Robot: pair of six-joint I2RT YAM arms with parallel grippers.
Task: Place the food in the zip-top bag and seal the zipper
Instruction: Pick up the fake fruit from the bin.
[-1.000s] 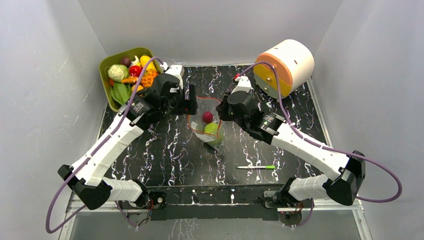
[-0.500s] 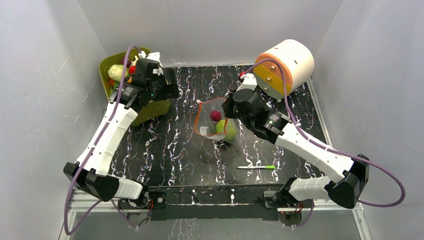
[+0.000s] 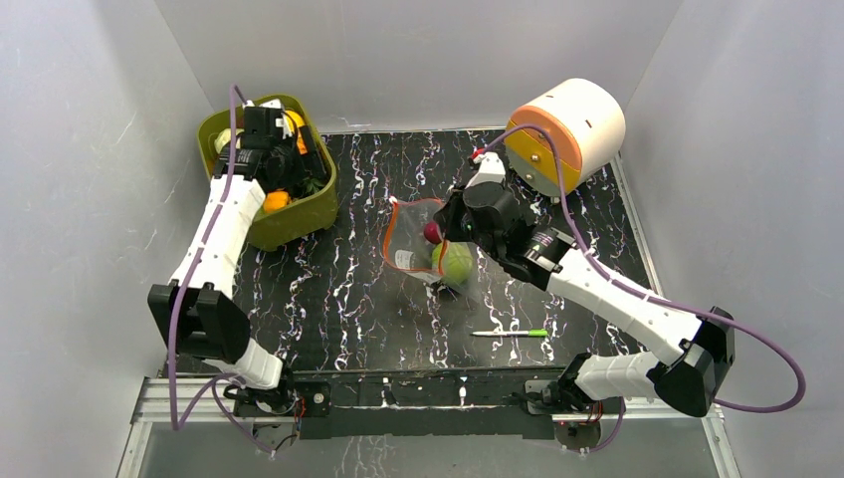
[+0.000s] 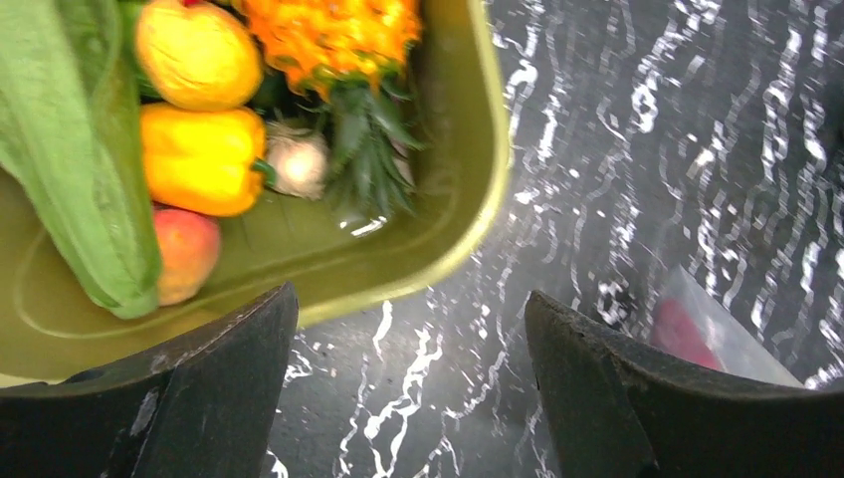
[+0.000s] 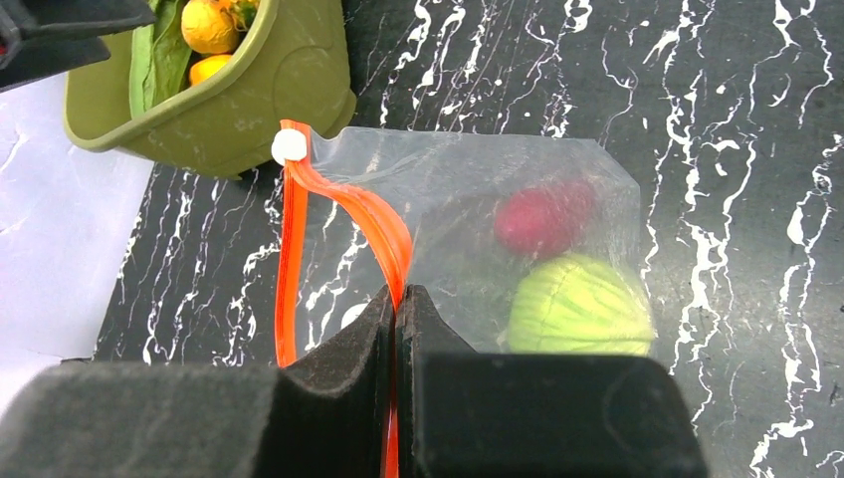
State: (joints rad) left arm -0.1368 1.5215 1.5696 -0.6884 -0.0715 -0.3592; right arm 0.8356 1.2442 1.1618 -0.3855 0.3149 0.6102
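Left hand [image 4: 408,299] moved over green tub [image 4: 476,189] of food [image 4: 199,154], fingers spread; right hand [image 5: 396,304] pinched zipper [image 5: 289,249] of bag [image 5: 468,164] on bench [image 5: 796,100].

The top external view looks down from above and behind the arm bases over the whole tabletop [image 3: 348,289], the left wrist view hangs close over a corner of the green bin [image 4: 453,199], and the right wrist view sits tight against the zip-top bag [image 5: 468,169], both spots also seen from overhead.
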